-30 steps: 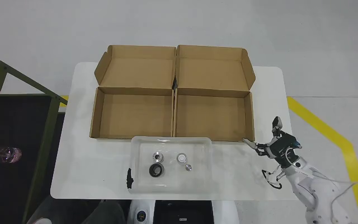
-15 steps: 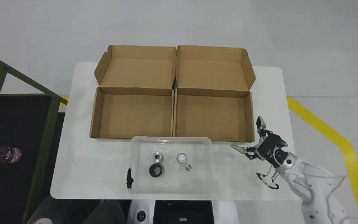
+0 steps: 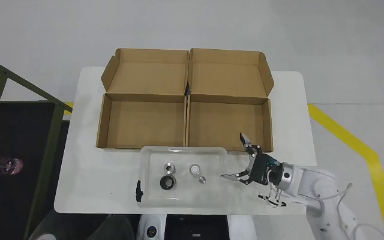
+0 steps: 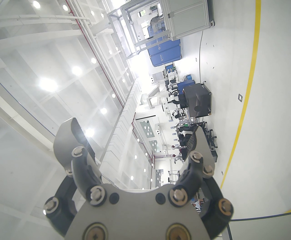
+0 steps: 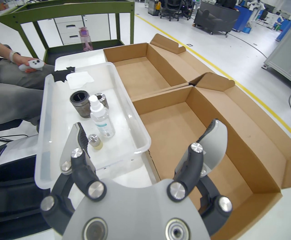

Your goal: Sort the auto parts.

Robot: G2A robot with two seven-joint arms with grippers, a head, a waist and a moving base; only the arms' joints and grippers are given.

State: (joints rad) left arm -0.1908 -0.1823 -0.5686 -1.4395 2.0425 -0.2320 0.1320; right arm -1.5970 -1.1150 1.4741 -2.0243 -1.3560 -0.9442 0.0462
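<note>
Table (image 3: pixel 84 174) with boxes (image 3: pixel 144 125), tray (image 3: pixel 211 191)

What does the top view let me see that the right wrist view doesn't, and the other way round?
From the top view: the whole outline of the white table, and the white arm behind the right gripper.
From the right wrist view: the parts side-on, so the dark cylinder and clear spray bottle are seen standing upright, with office chairs far behind.
In both: the clear tray of parts, two open, empty cardboard boxes, and that gripper's open fingers.
</note>
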